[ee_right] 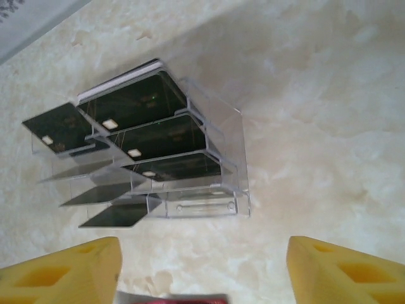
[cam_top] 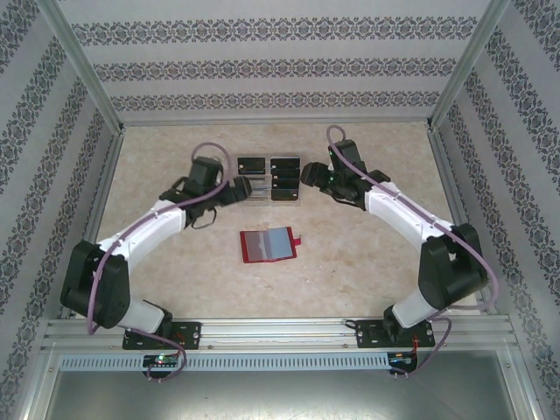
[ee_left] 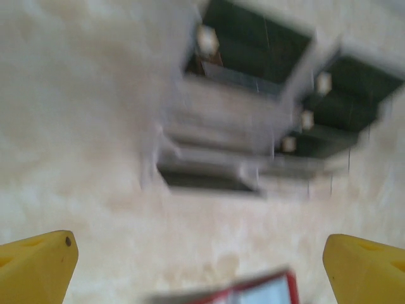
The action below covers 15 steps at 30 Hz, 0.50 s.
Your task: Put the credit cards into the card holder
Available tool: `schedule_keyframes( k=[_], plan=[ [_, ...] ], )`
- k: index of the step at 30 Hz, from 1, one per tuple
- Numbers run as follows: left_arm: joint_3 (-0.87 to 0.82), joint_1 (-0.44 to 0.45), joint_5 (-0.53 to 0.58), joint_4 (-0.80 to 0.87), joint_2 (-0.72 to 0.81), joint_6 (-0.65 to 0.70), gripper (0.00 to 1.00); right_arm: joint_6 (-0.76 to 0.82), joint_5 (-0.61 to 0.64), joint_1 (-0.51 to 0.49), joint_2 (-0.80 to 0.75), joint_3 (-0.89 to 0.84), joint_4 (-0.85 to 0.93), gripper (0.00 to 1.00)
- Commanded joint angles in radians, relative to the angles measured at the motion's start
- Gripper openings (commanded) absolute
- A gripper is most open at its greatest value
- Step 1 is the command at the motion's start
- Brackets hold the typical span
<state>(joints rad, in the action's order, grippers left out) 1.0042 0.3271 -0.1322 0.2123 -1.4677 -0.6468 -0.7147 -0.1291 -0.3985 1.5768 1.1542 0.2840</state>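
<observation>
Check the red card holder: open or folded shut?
Open. The card holder lies spread flat on the table, greyish inner pockets facing up.

Rack [cam_top: 269, 181] between left claw [cam_top: 238, 192], right claw [cam_top: 307, 175]; wallet [cam_top: 269, 246] unobstructed.

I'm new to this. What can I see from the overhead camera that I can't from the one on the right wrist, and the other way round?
Overhead: the left arm and right arm, and the whole red card holder lying open on the table. Right wrist: the right gripper, its yellow fingers apart, and the small light chips on the black credit cards. Shared: the clear rack holding those cards, the marbled table, a strip of the red holder.
</observation>
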Motion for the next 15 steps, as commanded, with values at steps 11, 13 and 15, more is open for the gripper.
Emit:
schedule_keyframes(
  k=[11, 13, 15],
  plan=[
    [0.234, -0.165, -0.313, -0.512, -0.394, -0.307, 1.00, -0.254, -0.144, 0.094, 0.237, 0.065, -0.318, 0.89],
    [0.243, -0.166, -0.311, -0.573, -0.438, -0.352, 1.00, -0.332, -0.153, 0.107, 0.274, 0.051, -0.395, 0.89],
    [0.246, -0.167, -0.302, -0.614, -0.464, -0.377, 1.00, -0.389, -0.149, 0.116, 0.301, 0.043, -0.443, 0.89]
  ],
)
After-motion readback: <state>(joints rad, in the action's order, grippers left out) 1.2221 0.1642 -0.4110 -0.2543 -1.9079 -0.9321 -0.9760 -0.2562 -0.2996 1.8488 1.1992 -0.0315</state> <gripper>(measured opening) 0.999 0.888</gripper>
